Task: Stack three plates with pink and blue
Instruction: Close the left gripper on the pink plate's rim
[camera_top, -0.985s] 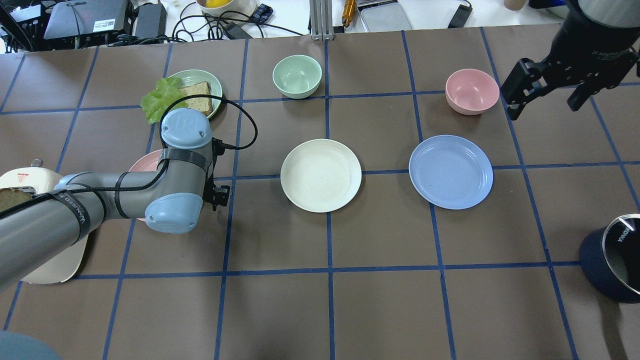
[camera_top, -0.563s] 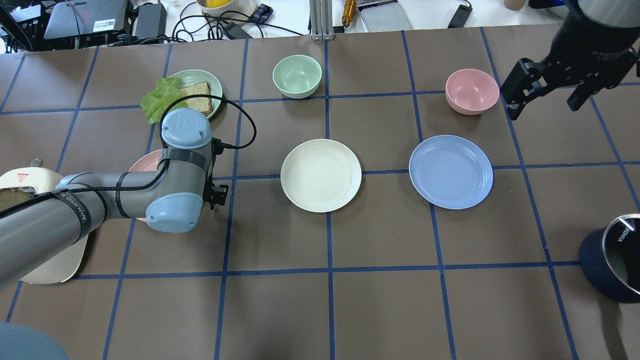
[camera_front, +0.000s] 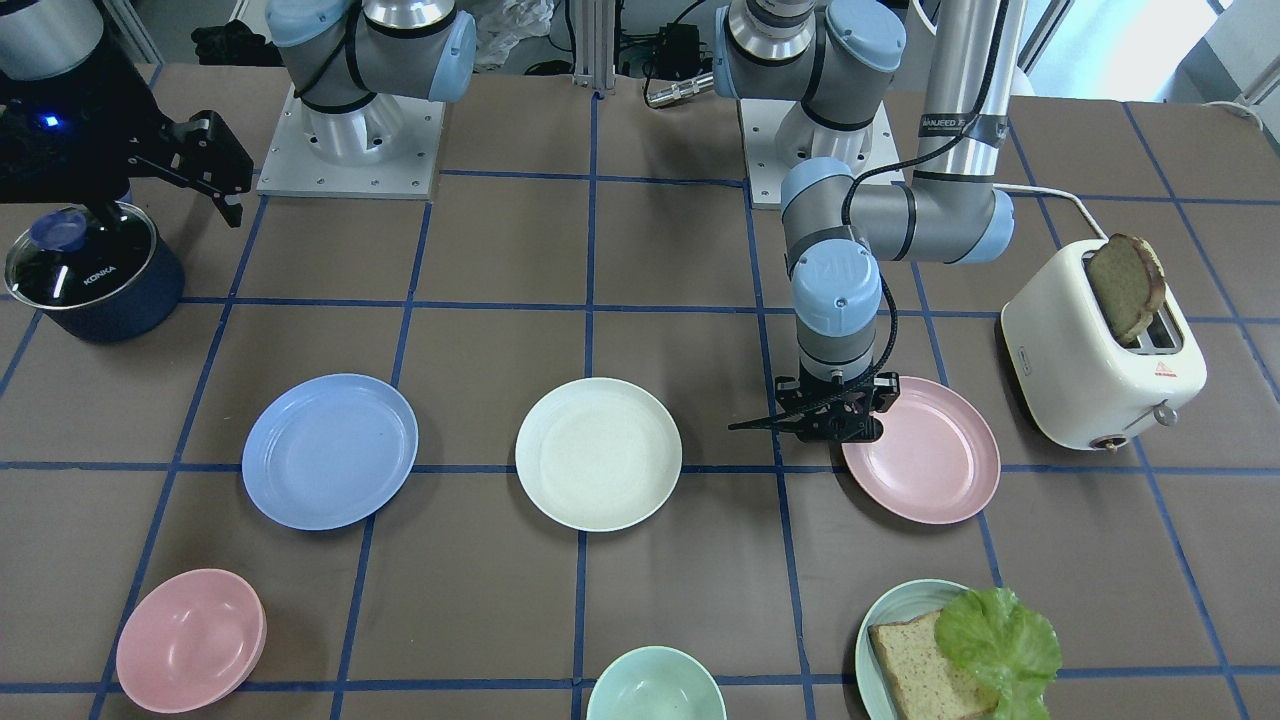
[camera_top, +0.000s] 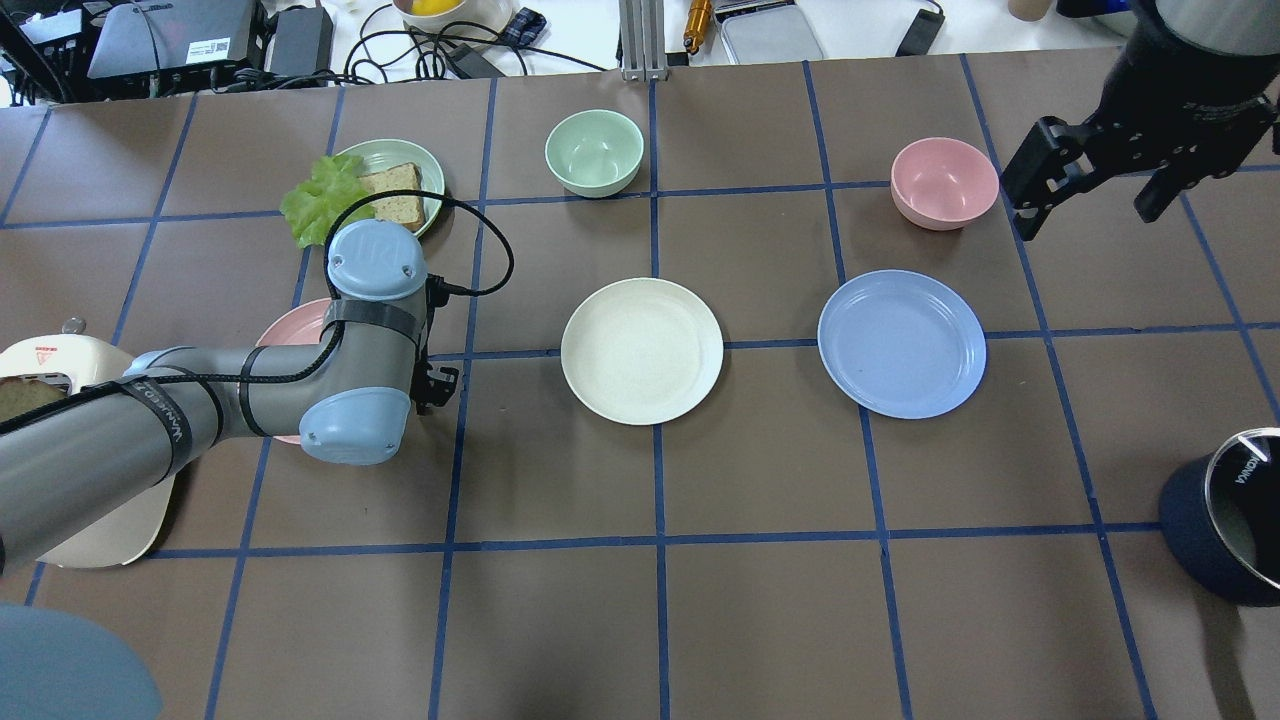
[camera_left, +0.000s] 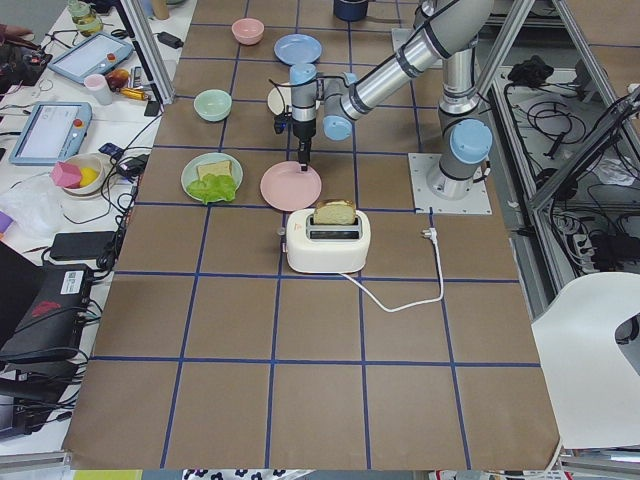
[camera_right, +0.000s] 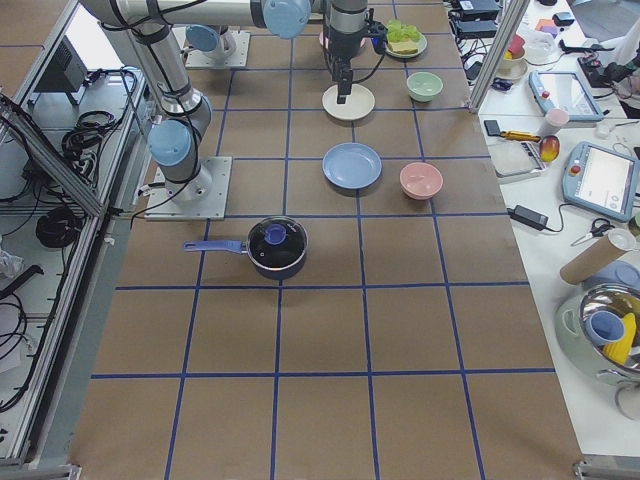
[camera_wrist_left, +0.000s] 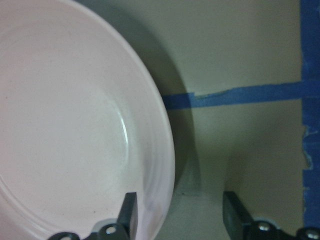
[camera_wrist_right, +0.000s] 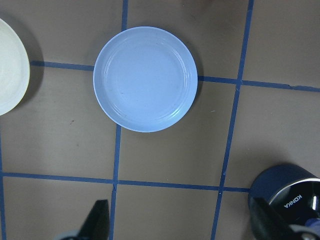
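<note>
The pale pink plate (camera_front: 925, 465) lies at my left and is partly hidden under my left arm in the overhead view (camera_top: 295, 325). My left gripper (camera_front: 830, 425) is open and low at its rim. In the left wrist view one finger (camera_wrist_left: 129, 215) is over the plate (camera_wrist_left: 65, 125) and the other is outside it. The cream-white plate (camera_top: 641, 350) lies in the middle and the light blue plate (camera_top: 901, 343) to its right. My right gripper (camera_top: 1090, 195) is open and empty, high above the table beside the blue plate (camera_wrist_right: 145, 79).
A pink bowl (camera_top: 944, 182) and a green bowl (camera_top: 594, 152) stand at the far side. A teal plate with bread and lettuce (camera_top: 385, 185) is beyond the pink plate. A toaster (camera_front: 1100, 350) stands at my left and a dark pot (camera_front: 90, 270) at my right.
My left arm has shifted slightly at the pink plate's rim. The plates and my right arm have not moved.
</note>
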